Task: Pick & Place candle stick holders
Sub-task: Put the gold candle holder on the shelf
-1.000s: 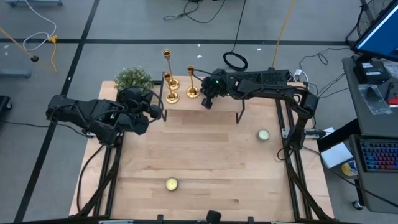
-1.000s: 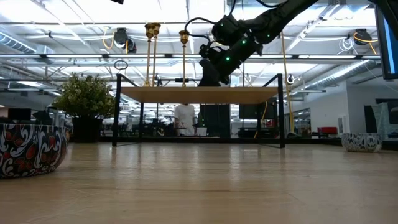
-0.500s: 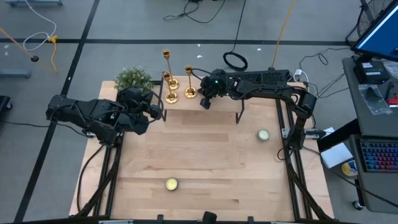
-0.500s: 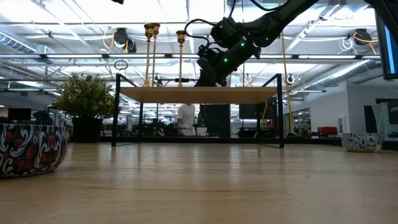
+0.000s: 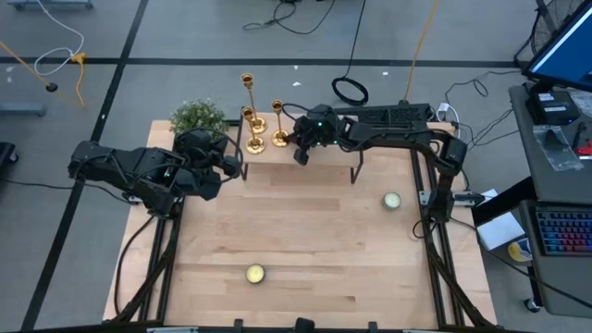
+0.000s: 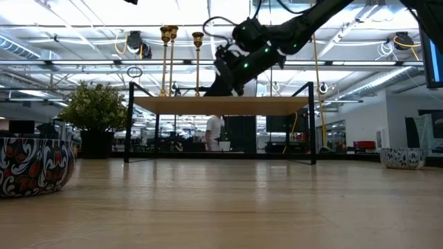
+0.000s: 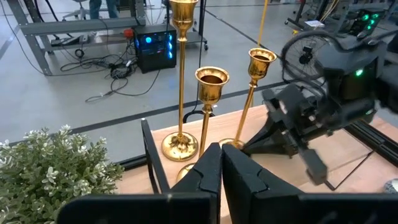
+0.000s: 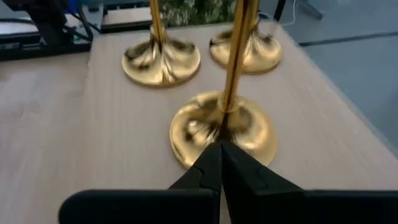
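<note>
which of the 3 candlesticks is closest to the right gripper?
The shortest candlestick, standing on the shelf. Its base lies directly before the shut right gripper; the other two candlesticks stand farther back, nearer the plant.

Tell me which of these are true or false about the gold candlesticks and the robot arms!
1. Three candle stick holders stand on the raised shelf. True.
2. The right end effector is wide open. False: it is shut, its tips at the base of the nearest holder.
3. The left end effector is holding a candlestick. False: it is shut on nothing, back from the holders.
4. A green plant sits left of the holders in the high view. True.
5. Two small candles sit on the lower table. True.
</note>
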Robot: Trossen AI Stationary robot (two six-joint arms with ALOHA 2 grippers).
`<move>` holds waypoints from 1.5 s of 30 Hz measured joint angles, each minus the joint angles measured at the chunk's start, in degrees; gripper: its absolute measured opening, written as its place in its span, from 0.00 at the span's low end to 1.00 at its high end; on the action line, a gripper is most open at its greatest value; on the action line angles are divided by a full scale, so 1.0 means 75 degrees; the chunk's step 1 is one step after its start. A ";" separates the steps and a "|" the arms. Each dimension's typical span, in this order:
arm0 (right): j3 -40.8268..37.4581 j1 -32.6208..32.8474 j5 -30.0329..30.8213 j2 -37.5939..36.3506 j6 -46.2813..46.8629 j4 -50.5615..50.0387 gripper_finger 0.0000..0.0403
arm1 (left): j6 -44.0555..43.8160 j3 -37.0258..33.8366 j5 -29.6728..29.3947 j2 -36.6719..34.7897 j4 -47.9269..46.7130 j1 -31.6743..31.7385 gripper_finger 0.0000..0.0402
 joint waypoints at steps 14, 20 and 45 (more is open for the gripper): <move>0.0001 0.0006 -0.0011 0.0211 0.0249 0.0519 0.00 | 0.0099 0.0000 0.0192 0.0000 0.0020 0.0000 0.04; -0.0008 0.0006 -0.0011 0.0214 0.0242 0.0635 0.00 | 0.0122 0.0000 0.0143 0.0000 0.0022 0.0000 0.01; -0.0004 -0.0122 0.0032 -0.0090 -0.0012 -0.0194 0.00 | 0.0125 0.0000 0.0143 0.0000 0.0035 0.0000 0.03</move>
